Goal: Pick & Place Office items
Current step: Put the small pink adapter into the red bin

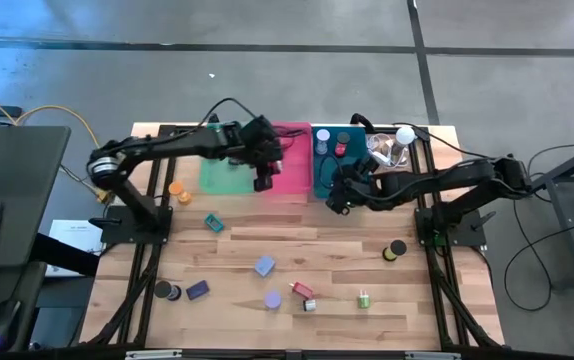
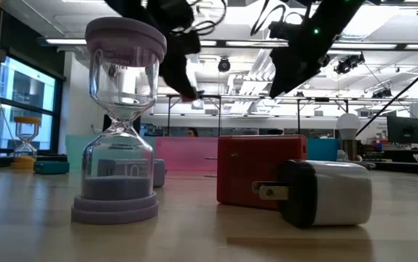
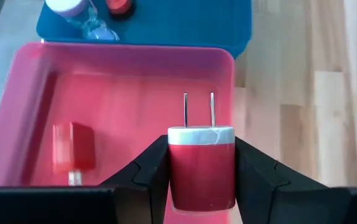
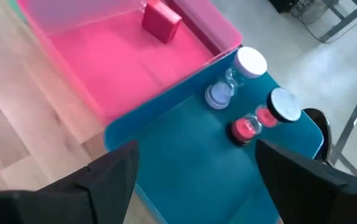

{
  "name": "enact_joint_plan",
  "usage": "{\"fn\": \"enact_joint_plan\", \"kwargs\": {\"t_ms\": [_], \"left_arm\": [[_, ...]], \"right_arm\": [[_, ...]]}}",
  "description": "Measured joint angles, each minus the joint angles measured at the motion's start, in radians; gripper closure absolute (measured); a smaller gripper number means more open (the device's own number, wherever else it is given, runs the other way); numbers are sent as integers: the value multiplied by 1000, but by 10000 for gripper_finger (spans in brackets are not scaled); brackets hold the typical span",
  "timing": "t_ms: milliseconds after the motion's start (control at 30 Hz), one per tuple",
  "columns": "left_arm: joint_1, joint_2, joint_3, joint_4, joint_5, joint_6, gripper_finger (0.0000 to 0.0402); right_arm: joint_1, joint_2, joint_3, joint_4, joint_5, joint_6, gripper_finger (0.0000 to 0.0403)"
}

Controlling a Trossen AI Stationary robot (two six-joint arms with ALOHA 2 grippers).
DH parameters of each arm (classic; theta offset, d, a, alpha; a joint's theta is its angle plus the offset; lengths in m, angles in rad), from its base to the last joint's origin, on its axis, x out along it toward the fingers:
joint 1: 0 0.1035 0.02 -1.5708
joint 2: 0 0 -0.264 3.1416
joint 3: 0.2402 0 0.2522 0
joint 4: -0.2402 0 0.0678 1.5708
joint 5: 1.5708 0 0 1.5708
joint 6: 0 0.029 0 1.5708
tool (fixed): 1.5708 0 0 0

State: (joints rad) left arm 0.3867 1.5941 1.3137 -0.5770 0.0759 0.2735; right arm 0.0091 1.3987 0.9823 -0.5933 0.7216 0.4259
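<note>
My left gripper (image 1: 264,182) hangs over the near part of the pink bin (image 1: 292,168), shut on a red plug charger (image 3: 201,177) with a white face and two prongs. Another red charger (image 3: 73,149) lies on the pink bin's floor. My right gripper (image 1: 339,203) stands open above the near edge of the teal bin (image 4: 191,149), nothing between its fingers. In the teal bin lie a lavender hourglass (image 4: 234,78) and a red one (image 4: 262,115). Several office items sit on the near table: a lavender block (image 1: 264,265), a dark roll (image 1: 396,249), a dark blue block (image 1: 198,290). My left gripper pinches the red charger by its two side faces (image 3: 173,174) between the two fingers, which slant down toward the right. The white pronged face (image 3: 201,135) points away from the gripper. The charger hangs clear above the pink bin's floor.
A green bin (image 1: 222,178) stands left of the pink one. A white bulb with clear plastic (image 1: 399,140) sits at the far right. An orange hourglass (image 1: 179,190) and a teal item (image 1: 213,222) lie left of centre. Close to the low camera stand a lavender hourglass (image 2: 119,124) and two chargers (image 2: 260,171).
</note>
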Motion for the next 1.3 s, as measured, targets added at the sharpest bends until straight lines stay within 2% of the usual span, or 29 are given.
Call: {"fn": "enact_joint_plan", "kwargs": {"t_ms": [133, 333, 533, 900, 1133, 1300], "left_arm": [[35, 88, 57, -5, 11, 54, 273], [127, 174, 79, -13, 132, 67, 273], [175, 228, 79, -13, 131, 74, 273], [183, 316, 79, 7, 131, 103, 272], [194, 316, 79, 20, 135, 70, 241], [208, 316, 79, 18, 135, 88, 235]], "right_arm": [[8, 0, -1, 0, -21, 0, 94], [18, 0, -1, -1, -25, -2, 94], [16, 0, -1, -1, -25, -3, 94], [14, 0, -1, -1, -25, -4, 94], [15, 0, -1, 0, -62, -4, 94], [15, 0, -1, 1, -73, -4, 94]]}}
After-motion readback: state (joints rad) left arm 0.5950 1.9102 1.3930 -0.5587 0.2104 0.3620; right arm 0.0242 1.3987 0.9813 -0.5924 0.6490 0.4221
